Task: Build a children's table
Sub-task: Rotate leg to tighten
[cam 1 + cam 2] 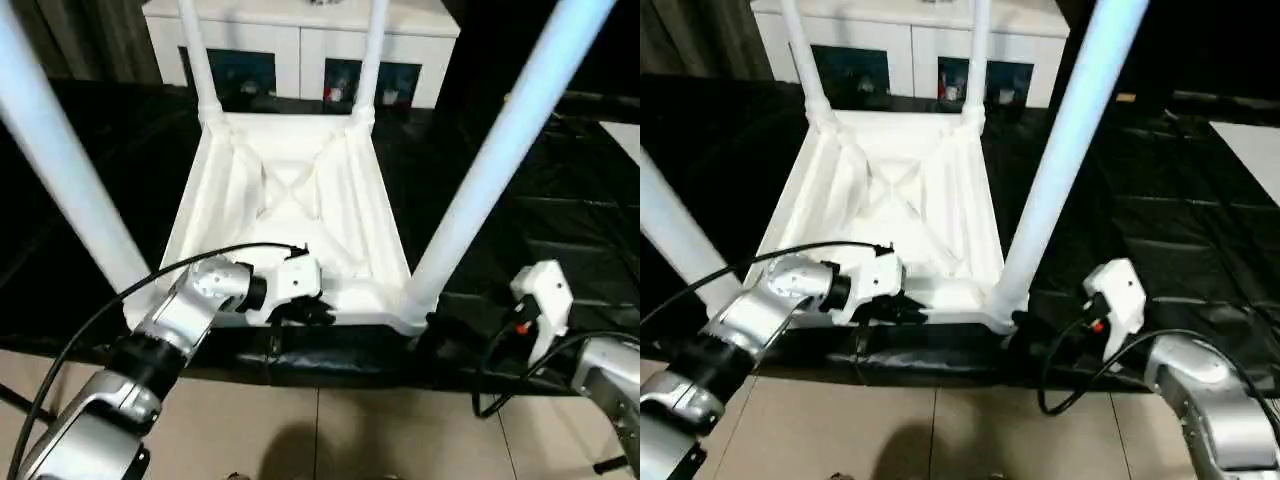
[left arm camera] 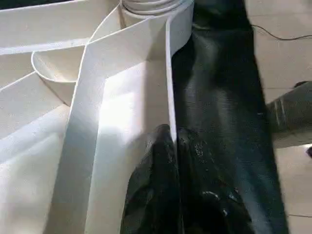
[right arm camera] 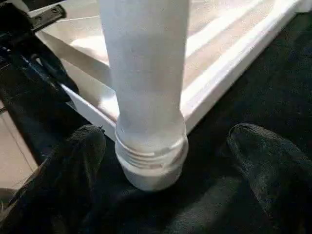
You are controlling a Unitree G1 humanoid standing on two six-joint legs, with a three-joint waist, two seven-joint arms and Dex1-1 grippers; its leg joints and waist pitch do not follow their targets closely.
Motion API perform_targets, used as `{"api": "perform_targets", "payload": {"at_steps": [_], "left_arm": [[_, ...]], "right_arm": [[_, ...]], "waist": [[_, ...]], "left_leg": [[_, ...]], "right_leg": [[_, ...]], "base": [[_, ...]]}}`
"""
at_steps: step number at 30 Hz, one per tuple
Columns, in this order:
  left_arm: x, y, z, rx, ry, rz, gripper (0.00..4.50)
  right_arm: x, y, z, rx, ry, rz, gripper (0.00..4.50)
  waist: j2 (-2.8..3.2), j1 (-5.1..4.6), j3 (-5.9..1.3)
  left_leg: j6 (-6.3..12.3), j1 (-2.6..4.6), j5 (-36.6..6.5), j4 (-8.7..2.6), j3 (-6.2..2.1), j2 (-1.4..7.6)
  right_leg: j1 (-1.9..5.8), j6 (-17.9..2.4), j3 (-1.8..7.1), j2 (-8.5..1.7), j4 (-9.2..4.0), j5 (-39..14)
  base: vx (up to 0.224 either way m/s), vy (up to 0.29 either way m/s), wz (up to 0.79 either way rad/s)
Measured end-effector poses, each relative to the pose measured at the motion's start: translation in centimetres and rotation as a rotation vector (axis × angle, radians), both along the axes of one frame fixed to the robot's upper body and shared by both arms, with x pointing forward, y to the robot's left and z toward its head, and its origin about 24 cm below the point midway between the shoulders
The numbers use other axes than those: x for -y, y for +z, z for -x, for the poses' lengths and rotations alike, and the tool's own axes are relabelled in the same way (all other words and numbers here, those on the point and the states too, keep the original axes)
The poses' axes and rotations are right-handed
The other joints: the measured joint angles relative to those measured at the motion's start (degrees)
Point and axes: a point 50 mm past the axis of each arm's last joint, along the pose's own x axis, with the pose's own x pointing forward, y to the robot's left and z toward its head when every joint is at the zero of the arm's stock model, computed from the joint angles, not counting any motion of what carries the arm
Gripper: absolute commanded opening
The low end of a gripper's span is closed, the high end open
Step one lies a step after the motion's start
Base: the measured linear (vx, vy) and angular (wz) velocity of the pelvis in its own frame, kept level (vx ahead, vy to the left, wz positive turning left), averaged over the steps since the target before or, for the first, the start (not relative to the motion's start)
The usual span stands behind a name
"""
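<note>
Pinching the tabletop [image 1: 290, 200] rim, left gripper [image 2: 173, 146]; right gripper [image 3: 161, 161] wide, apparently straddling a leg [image 3: 146, 73].

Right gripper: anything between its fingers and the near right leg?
Nothing visible. The right gripper is open, one finger on each side of the near right leg just above its corner socket, with bare gaps between.

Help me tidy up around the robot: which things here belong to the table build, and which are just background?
Belonging to the job:
tabletop, upside down
four legs standing in its corner sockets
left gripper, shut on the tabletop's near rim

Just there:
white cabinet
black cover
</note>
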Motion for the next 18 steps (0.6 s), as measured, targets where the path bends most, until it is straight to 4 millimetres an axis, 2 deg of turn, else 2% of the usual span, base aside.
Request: {"api": "perform_targets", "payload": {"at_steps": [6,9,10,13,14,18], "left_arm": [[0.2,0.1,0.2,0.012,-0.002,0.003,0.04],[0.6,0.2,0.3,0.025,-0.003,0.005,0.04],[0.7,0.2,0.3,0.024,-0.003,0.006,0.3],[0.9,0.2,0.2,0.02,0.015,0.013,0.3],[1.0,0.3,0.2,0.024,0.019,0.019,0.66],[1.5,0.5,0.1,0.044,0.027,0.034,0.68]], "right_arm": [[-1.0,0.3,-1.3,0.039,0.063,0.067,4.5],[-1.3,0.6,-1.6,0.057,0.077,0.072,4.5],[-1.3,0.6,-1.6,0.057,0.08,0.071,4.5],[-1.4,0.6,-1.6,0.055,0.088,0.07,4.5],[-1.4,0.6,-1.6,0.054,0.09,0.07,4.5],[-1.4,0.6,-1.6,0.052,0.091,0.07,4.5]], "waist": [[-0.58,-0.15,0.35],[-0.64,0.06,0.39],[-0.64,0.14,0.39],[-0.73,0.06,0.44],[-0.8,0.04,0.48],[-0.97,-0.07,0.58]], "left_leg": [[-0.02,-0.04,0.01,0.0,0.01,0.0],[-0.01,-0.11,0.01,0.0,0.03,0.0],[-0.01,-0.12,0.01,0.0,0.04,0.0],[0.0,-0.16,0.02,0.0,0.04,0.0],[0.0,-0.17,0.02,0.0,0.04,0.01],[0.0,-0.17,0.01,0.0,0.04,0.02]], "right_leg": [[-0.01,0.04,0.02,-0.01,-0.01,-0.02],[0.0,0.05,0.02,-0.02,-0.01,-0.03],[0.0,0.08,0.02,-0.03,-0.01,-0.04],[-0.02,0.09,0.02,-0.03,-0.02,-0.05],[-0.03,0.09,0.02,-0.03,-0.02,-0.05],[-0.03,0.09,0.02,-0.03,-0.02,-0.05]], "base": [[0.0,0.0,0.0],[0.0,0.0,0.0],[0.0,0.0,0.0],[0.0,0.0,0.0],[0.0,0.0,0.0],[0.0,0.0,0.0]]}}
